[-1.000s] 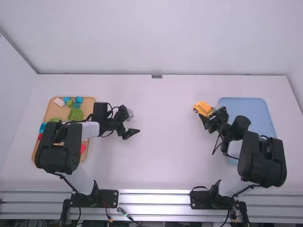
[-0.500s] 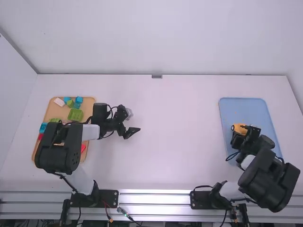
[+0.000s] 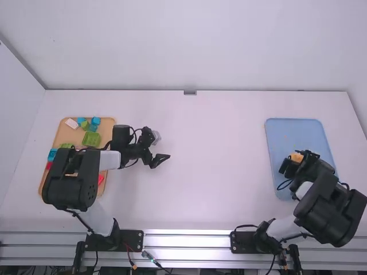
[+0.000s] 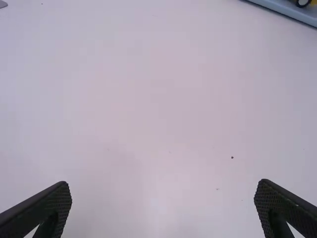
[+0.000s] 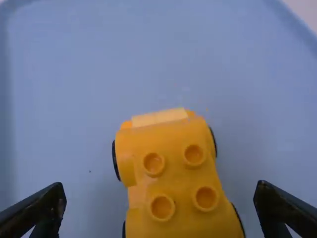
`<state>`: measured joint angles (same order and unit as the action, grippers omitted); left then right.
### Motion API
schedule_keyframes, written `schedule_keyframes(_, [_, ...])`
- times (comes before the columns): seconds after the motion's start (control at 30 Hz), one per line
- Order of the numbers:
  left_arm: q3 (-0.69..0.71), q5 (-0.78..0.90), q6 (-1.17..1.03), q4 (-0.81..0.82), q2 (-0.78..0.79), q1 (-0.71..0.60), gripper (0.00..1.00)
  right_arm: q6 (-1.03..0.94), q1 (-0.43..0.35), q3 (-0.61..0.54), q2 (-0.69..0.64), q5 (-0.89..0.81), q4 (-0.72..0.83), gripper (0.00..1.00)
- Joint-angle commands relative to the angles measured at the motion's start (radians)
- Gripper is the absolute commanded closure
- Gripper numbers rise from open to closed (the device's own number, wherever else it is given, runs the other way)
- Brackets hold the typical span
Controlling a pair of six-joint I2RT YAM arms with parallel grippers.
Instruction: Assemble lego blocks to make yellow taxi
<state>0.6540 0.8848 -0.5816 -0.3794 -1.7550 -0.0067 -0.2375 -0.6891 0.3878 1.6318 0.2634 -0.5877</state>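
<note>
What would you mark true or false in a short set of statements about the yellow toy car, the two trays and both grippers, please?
1. The yellow toy car is on the blue tray. True.
2. The right gripper has its jaws closed on the car. False: they stand apart, one on either side of it.
3. The left gripper has its jaws open. True.
4. The large green block is on the blue tray. False: it is on the tan tray.
5. Four round studs show on top of the car. True.
</note>
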Motion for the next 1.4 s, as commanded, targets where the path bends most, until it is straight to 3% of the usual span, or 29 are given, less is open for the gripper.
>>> schedule_keyframes(0.0, [-0.006,-0.005,0.069,-0.013,-0.001,-0.001,0.01,0.003,0.006,0.031,-0.028,-0.024,0.033,0.01])
schedule_keyframes(0.2, [-0.006,-0.130,0.229,-0.056,0.018,-0.017,0.01,0.058,0.055,0.040,-0.177,-0.146,0.157,0.01])
schedule_keyframes(0.37, [-0.006,-0.373,0.359,-0.039,0.102,-0.077,0.01,0.059,0.131,0.040,-0.367,-0.218,0.277,0.01])
schedule_keyframes(0.57, [-0.006,-0.669,0.483,0.072,0.296,-0.190,0.01,0.111,0.236,0.072,-0.598,-0.261,0.474,0.01])
schedule_keyframes(0.73, [-0.006,-0.893,0.608,0.241,0.502,-0.271,0.01,0.111,0.383,0.154,-0.727,-0.261,0.695,0.01])
schedule_keyframes(0.77, [-0.006,-0.893,0.608,0.241,0.502,-0.271,0.01,0.111,0.383,0.154,-0.727,-0.261,0.695,0.01])
schedule_keyframes(0.87, [-0.006,-0.934,0.639,0.375,0.640,-0.300,0.01,0.110,0.531,0.177,-0.769,-0.219,0.754,0.01])
schedule_keyframes(0.9, [-0.006,-0.933,0.638,0.386,0.652,-0.302,0.01,0.110,0.546,0.177,-0.772,-0.210,0.754,0.01])
schedule_keyframes(1.13, [-0.007,-0.927,0.645,0.539,0.835,-0.295,0.01,0.076,0.845,0.175,-0.776,-0.156,0.751,0.01])
schedule_keyframes(1.23, [-0.007,-0.927,0.645,0.559,0.872,-0.302,0.01,0.076,0.925,0.175,-0.776,-0.159,0.745,0.01])
schedule_keyframes(1.37, [-0.046,-0.888,0.606,0.523,0.916,-0.263,0.05,0.115,0.895,0.136,-0.816,-0.198,0.705,0.05])
